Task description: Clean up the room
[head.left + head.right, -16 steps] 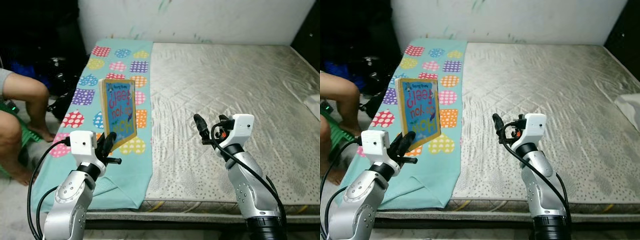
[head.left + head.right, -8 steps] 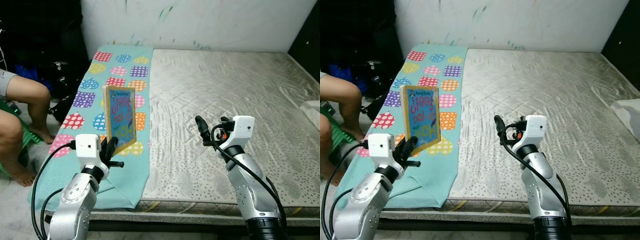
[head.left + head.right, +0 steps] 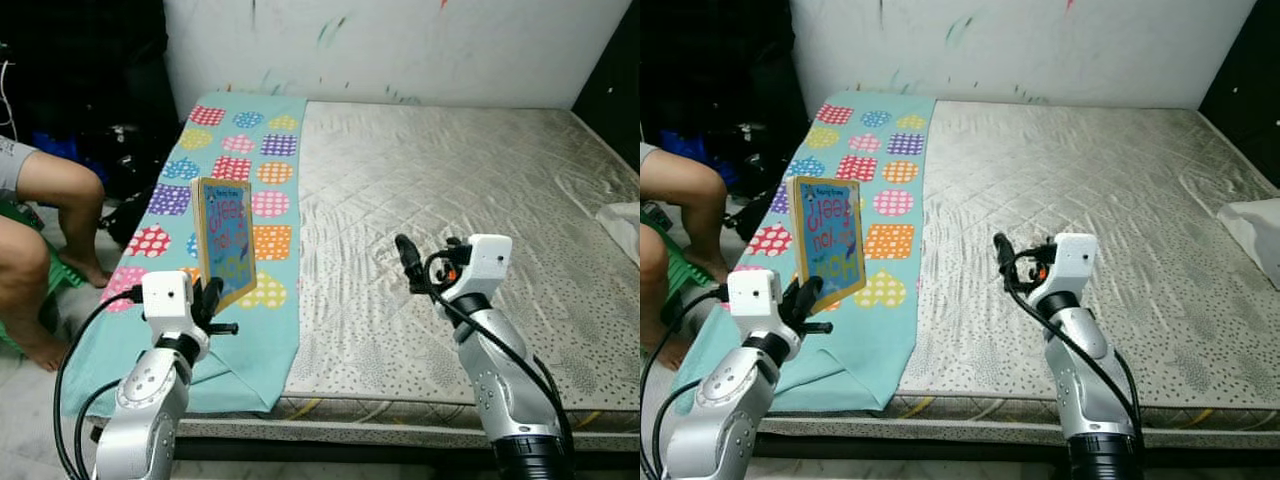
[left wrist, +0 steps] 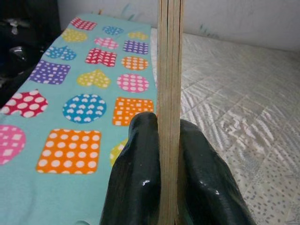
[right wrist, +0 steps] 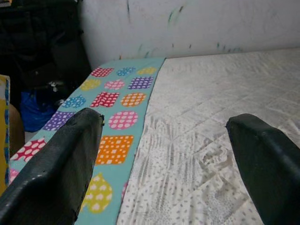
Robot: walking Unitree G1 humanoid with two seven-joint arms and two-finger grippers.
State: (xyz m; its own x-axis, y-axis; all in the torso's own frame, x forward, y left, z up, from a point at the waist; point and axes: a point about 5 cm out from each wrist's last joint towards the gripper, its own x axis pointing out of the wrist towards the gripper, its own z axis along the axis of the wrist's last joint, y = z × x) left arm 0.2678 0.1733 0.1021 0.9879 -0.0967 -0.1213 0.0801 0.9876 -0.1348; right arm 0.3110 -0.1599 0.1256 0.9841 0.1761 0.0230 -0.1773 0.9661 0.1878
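the left gripper [image 3: 212, 298] pinches the bottom edge of a picture book [image 3: 225, 240], which stands upright just above it, over the spotted blanket [image 3: 255, 170]. the right gripper [image 3: 408, 262] is held wide apart with nothing in it, above the bed [image 3: 470, 180].

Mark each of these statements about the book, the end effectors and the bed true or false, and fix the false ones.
1. The left end effector grips the book upright. True.
2. The right end effector is shut on a toy. False: its fingers are spread and hold nothing.
3. The patterned cloth lies along the mattress's left side. True.
4. The book lies flat on the cloth. False: it is held up above it.
5. A person's legs show left of the bed. True.
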